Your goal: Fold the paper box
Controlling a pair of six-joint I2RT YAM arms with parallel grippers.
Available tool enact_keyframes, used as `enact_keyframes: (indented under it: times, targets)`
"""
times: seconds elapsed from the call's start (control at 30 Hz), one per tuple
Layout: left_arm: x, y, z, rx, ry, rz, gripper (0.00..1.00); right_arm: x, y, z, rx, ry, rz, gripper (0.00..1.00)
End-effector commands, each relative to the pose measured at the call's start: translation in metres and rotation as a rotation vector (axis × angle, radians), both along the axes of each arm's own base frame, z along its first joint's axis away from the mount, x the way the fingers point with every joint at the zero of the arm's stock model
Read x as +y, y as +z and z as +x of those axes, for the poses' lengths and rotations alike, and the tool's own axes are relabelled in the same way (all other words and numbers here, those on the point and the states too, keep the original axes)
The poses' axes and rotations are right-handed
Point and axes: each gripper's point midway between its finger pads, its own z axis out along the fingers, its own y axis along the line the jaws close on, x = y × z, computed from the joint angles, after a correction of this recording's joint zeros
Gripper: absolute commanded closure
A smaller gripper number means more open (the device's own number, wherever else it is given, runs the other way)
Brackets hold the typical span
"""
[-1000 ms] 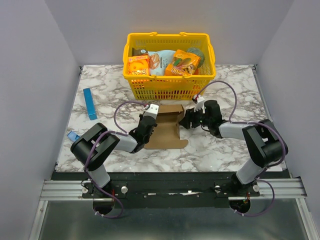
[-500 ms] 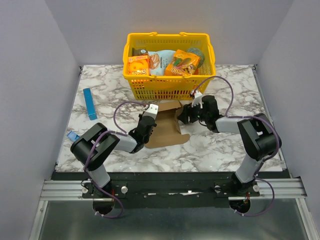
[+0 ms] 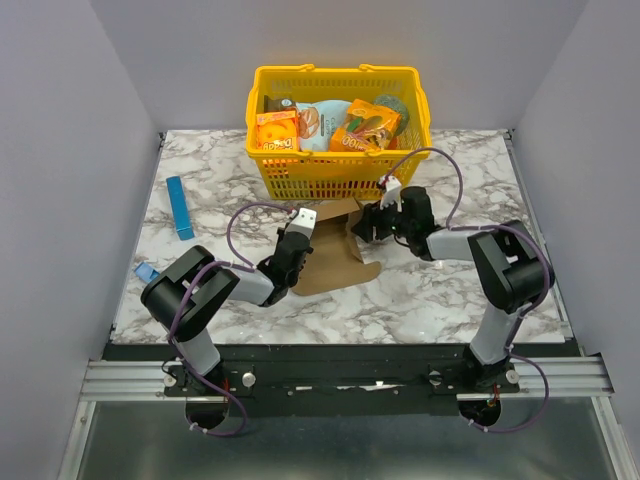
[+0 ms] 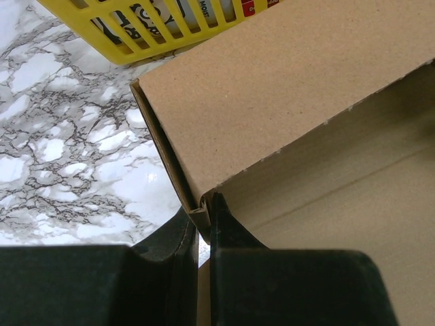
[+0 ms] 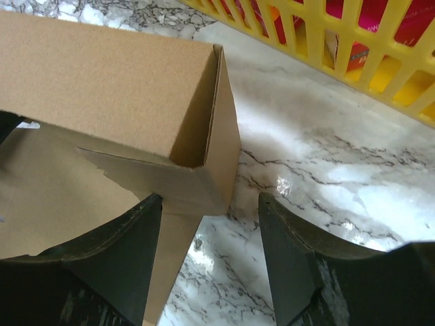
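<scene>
- Around the middle of the counter (image 3: pixel 450 290) from front to back, about midway between its left and right edges, the paper box (image 3: pixel 335 255) lies half formed. Its base is flat on the marble and its far wall stands up, just in front of the yellow basket (image 3: pixel 340 175).
- We judge the far wall is kept standing so the side flaps can be tucked against it. The fold looks partly made, with the near side of the sheet not yet raised.
- The left tool (image 4: pixel 204 224) is pinched nearly closed on the thin edge of the box's left wall. This grip seems meant to anchor the sheet while the other arm works.
- The right tool (image 5: pixel 211 204) stands with its jaws wide apart and grips nothing. The box's right far corner and its small slanted flap sit in the gap between the fingers, which suggests it is lining up to press or pinch that corner.
- The cardboard is plain brown, and we see no print on it.
- Through the basket's lattice in the left wrist view we read letters like "MOIST", cut off at the frame edge.
- The orange snack packs (image 3: pixel 275 130) in the basket carry print too small for us to read.
- A slim blue box (image 3: pixel 180 208) lies well apart, near the counter's left edge. Any label on it is illegible.
</scene>
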Motion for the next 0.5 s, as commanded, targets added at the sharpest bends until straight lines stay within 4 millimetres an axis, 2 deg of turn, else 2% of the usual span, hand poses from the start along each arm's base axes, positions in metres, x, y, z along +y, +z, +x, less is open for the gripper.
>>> enact_keyframes:
  times: [0.0,0.47]
  targets:
    - [-0.0266,-0.0111,-0.0133,0.037,-0.143,-0.007,1.0,0.0153,0.035,0.0292,-0.14,0.017,0.055,0.32]
    - [-0.0269,-0.0099,-0.0133,0.041,-0.14,-0.01,1.0,0.015,0.0301,0.0355,-0.104,-0.013,0.052,0.33]
